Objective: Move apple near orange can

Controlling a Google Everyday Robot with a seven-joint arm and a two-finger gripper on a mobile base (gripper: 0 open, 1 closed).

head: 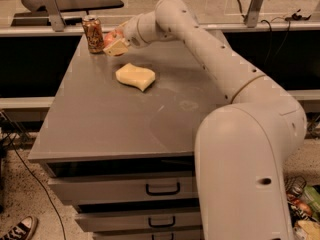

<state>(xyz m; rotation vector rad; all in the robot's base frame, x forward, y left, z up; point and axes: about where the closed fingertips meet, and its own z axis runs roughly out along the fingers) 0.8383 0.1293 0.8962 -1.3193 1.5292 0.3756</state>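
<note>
Apple is clamped in my gripper, at the far left of the table, just beside the orange can. I judge this the placing step: next, set it down and let go without nudging the can

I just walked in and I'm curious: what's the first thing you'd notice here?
The huge white robot arm grabs the eye, reaching from the near right across the grey table to its far left corner. There its gripper is shut on the apple, right beside the orange can. A pale yellow sponge lies nearer the table's middle.
</note>
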